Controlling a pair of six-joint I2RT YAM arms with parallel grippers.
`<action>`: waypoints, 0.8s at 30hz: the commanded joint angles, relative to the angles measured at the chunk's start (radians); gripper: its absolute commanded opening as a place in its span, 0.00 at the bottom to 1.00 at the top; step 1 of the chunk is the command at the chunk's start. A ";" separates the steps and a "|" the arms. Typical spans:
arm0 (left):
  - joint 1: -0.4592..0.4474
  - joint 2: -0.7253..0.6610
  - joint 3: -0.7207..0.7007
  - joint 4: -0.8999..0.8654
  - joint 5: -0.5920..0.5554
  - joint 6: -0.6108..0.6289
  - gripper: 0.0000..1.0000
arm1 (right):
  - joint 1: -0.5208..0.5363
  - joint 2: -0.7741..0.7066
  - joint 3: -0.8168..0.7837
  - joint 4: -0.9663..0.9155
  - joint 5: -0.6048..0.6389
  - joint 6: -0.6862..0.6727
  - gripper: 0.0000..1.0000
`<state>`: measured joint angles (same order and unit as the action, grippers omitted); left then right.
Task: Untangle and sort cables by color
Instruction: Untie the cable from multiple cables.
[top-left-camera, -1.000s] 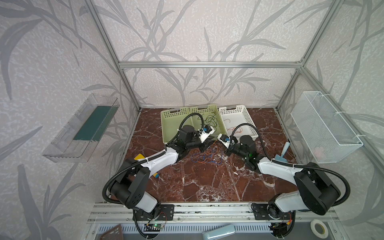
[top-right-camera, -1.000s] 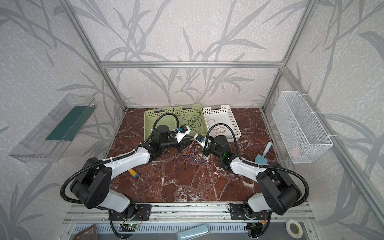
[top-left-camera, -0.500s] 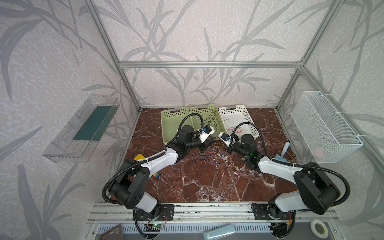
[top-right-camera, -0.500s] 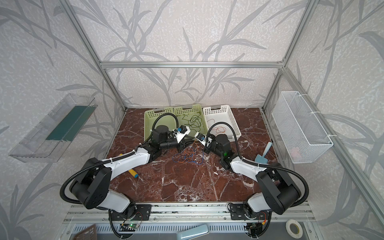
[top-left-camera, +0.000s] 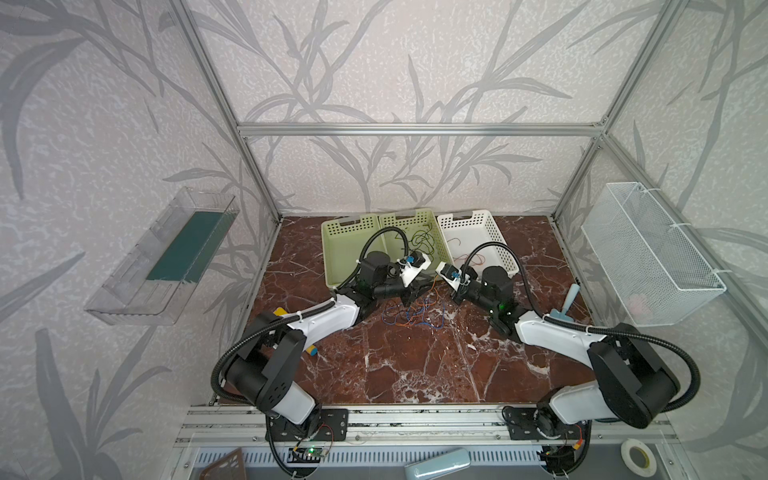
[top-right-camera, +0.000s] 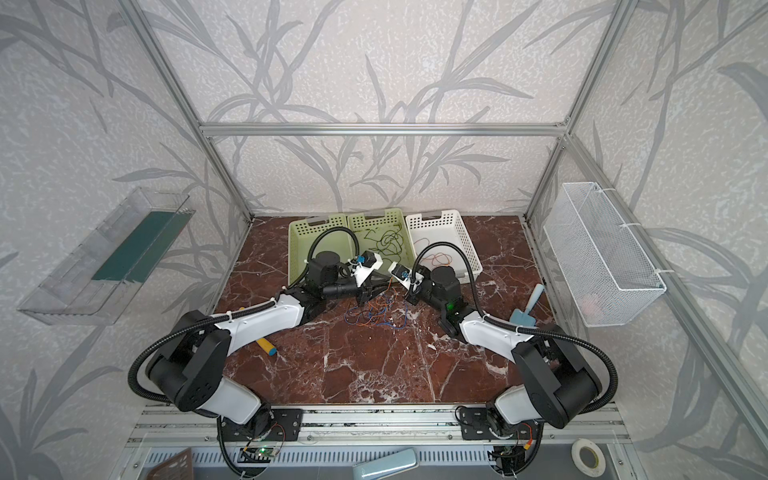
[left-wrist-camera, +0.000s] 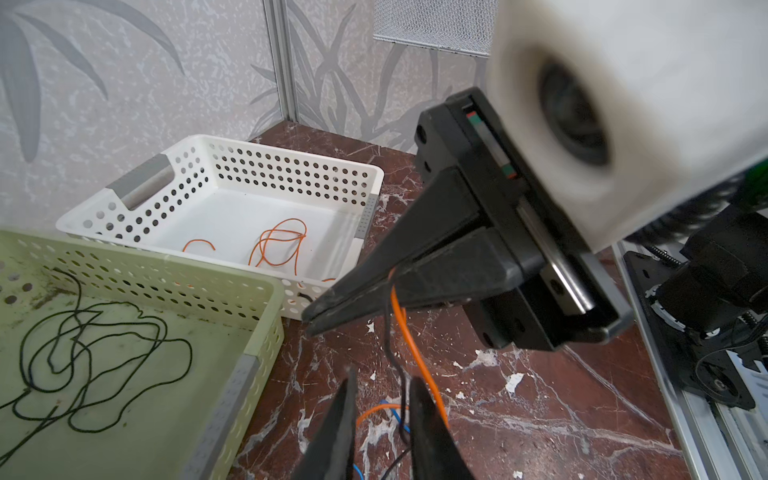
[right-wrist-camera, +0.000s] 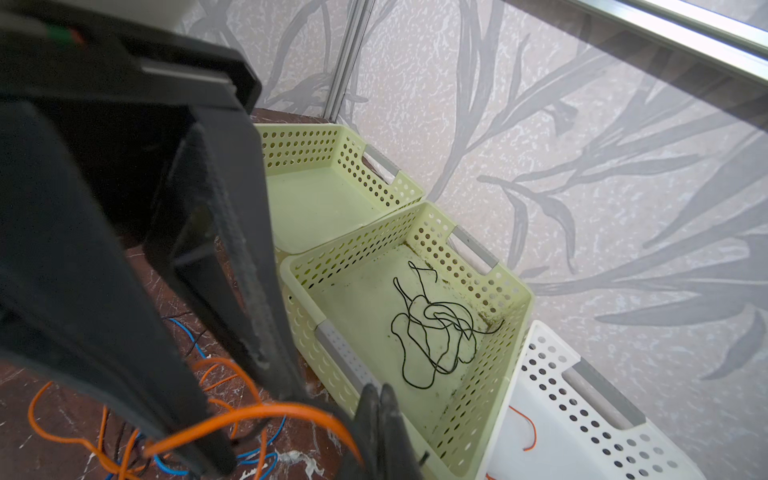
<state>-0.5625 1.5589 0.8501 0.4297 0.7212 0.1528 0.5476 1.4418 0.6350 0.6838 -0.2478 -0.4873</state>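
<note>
Shut tight, right gripper (left-wrist-camera: 309, 321) pinches an orange cable (left-wrist-camera: 411, 340) that runs down to the tangle (top-left-camera: 411, 318) of blue, orange and dark cables on the marble table (top-left-camera: 415, 374). Close beside it, left gripper (left-wrist-camera: 383, 376) stands narrowly open, a dark cable (left-wrist-camera: 387, 332) passing between its fingers; whether it grips, cannot tell. Behind: dark cables in the middle green basket (top-left-camera: 415, 218), orange ones in the white basket (top-left-camera: 500, 239).

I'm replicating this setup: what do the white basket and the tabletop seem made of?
White basket: probably moulded plastic, matte, judging by its uniform round holes and rounded rim. Tabletop: red-brown marble look with white veins, slightly glossy; stone or printed laminate, cannot tell.
</note>
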 joint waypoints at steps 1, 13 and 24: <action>-0.011 0.015 0.037 0.032 0.027 -0.009 0.27 | -0.004 0.002 0.019 0.021 -0.017 -0.001 0.02; -0.017 0.050 0.087 0.042 -0.032 -0.011 0.00 | -0.004 -0.018 -0.015 0.049 0.008 0.036 0.14; -0.020 -0.037 0.082 -0.053 -0.194 0.026 0.00 | -0.037 -0.204 -0.096 -0.151 0.060 0.141 0.58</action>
<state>-0.5755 1.5585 0.9104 0.3889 0.5865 0.1658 0.5156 1.2949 0.5468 0.6281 -0.1764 -0.3885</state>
